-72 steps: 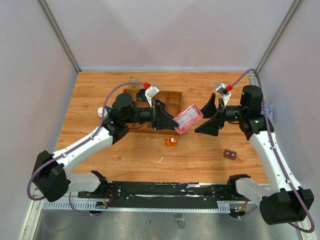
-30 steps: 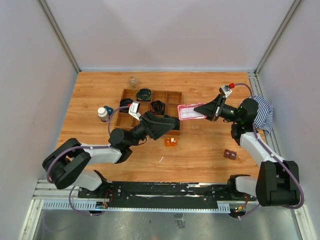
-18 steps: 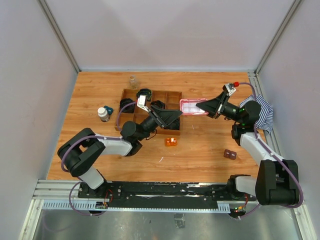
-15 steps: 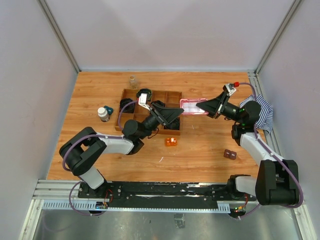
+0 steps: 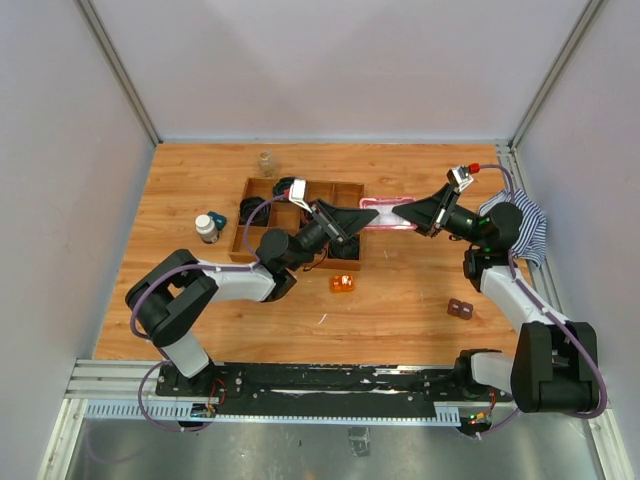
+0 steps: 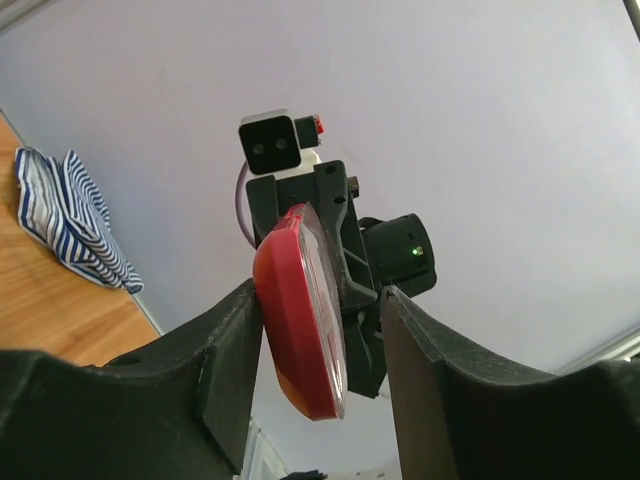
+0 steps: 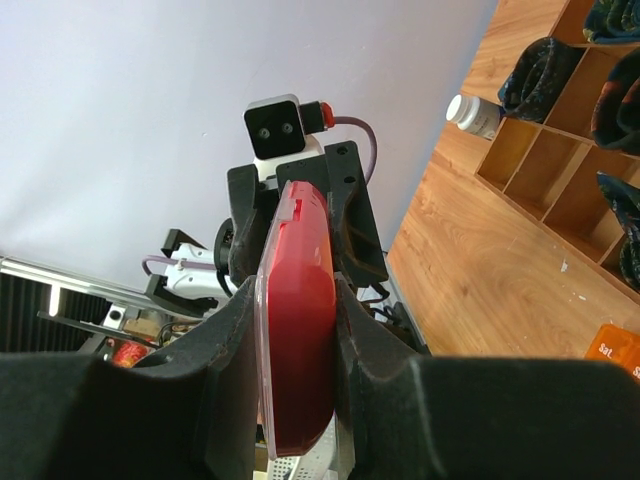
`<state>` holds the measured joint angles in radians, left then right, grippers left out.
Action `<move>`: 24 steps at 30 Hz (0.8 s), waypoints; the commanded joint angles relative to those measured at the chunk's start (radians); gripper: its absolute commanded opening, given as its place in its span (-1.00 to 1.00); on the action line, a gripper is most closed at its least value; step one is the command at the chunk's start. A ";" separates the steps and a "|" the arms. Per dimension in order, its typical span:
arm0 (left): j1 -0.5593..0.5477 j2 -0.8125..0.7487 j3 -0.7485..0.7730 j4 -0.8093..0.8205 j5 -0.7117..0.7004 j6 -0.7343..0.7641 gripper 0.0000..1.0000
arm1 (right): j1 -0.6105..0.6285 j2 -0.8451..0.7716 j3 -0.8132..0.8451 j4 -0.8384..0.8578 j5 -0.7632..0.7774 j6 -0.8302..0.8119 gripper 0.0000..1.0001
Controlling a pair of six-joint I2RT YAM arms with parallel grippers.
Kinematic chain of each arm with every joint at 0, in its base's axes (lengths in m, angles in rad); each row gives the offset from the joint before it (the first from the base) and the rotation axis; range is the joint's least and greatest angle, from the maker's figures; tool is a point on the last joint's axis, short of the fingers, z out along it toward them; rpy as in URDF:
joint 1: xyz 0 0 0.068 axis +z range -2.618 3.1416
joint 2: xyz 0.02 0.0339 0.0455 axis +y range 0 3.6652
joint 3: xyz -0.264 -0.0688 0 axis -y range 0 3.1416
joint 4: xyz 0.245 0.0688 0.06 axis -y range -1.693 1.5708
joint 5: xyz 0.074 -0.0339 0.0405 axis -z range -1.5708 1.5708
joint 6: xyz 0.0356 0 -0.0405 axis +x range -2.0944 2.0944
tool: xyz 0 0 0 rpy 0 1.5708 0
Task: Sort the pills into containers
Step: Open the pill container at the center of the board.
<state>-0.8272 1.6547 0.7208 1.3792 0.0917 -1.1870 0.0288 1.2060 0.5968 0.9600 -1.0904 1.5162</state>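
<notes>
Above the tabletop [image 5: 200,320], right of centre toward its far edge, the flat pink translucent rectangular box [image 5: 385,210] spans both arms lengthwise. The right gripper [image 5: 405,213] jaws clamp one end. The left gripper [image 5: 355,215] jaws straddle the other end, partly open.

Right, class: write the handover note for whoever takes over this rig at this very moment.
Right gripper: shut on the pink box, held above the table.
Left gripper: open, jaws around the box's other end, a gap on one side.
Clear vial at the table's far edge; white-capped bottle left of the wooden tray.
Done: box lifted.
Left: close the left grip, probably to open it; nothing visibly sorted.
</notes>
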 commanded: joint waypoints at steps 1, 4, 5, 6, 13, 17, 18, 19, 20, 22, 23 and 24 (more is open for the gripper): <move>-0.008 0.010 0.047 -0.031 0.021 0.004 0.01 | 0.005 -0.022 0.001 0.011 -0.009 -0.035 -0.91; -0.008 0.006 0.047 -0.047 0.018 0.003 -0.62 | 0.006 -0.031 0.004 -0.010 -0.014 -0.065 -0.78; -0.007 0.002 0.045 -0.053 0.015 0.003 -0.80 | 0.006 -0.036 0.009 -0.020 -0.022 -0.098 -0.65; -0.007 -0.004 0.040 -0.062 0.010 0.003 -0.93 | 0.005 -0.042 0.014 -0.036 -0.033 -0.135 -0.47; 0.033 -0.150 -0.038 -0.194 0.014 0.045 -1.00 | -0.023 -0.119 0.203 -0.711 -0.127 -0.966 0.99; 0.063 -0.249 -0.032 -0.496 0.045 0.067 -0.99 | -0.032 -0.148 0.373 -1.175 -0.096 -1.562 0.97; 0.067 -0.265 -0.020 -0.571 0.052 0.067 -0.99 | -0.032 -0.154 0.398 -1.241 -0.103 -1.694 0.97; 0.068 -0.278 -0.005 -0.641 0.063 0.067 -0.99 | -0.032 -0.159 0.415 -1.299 -0.115 -1.834 0.97; 0.068 -0.286 0.013 -0.705 0.078 0.070 -0.99 | -0.032 -0.159 0.431 -1.362 -0.143 -1.972 0.97; 0.068 -0.292 0.054 -0.802 0.112 0.069 -0.99 | -0.030 -0.145 0.470 -1.563 -0.231 -2.362 0.97; 0.068 -0.293 0.071 -0.838 0.127 0.071 -1.00 | -0.028 -0.136 0.494 -1.615 -0.251 -2.453 0.97; 0.068 -0.293 0.088 -0.873 0.135 0.068 -0.99 | -0.019 -0.127 0.517 -1.711 -0.266 -2.608 0.97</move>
<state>-0.7605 1.3781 0.7265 0.7486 0.1562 -1.1366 0.0093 1.0550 1.0412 -0.2787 -1.2343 -0.2626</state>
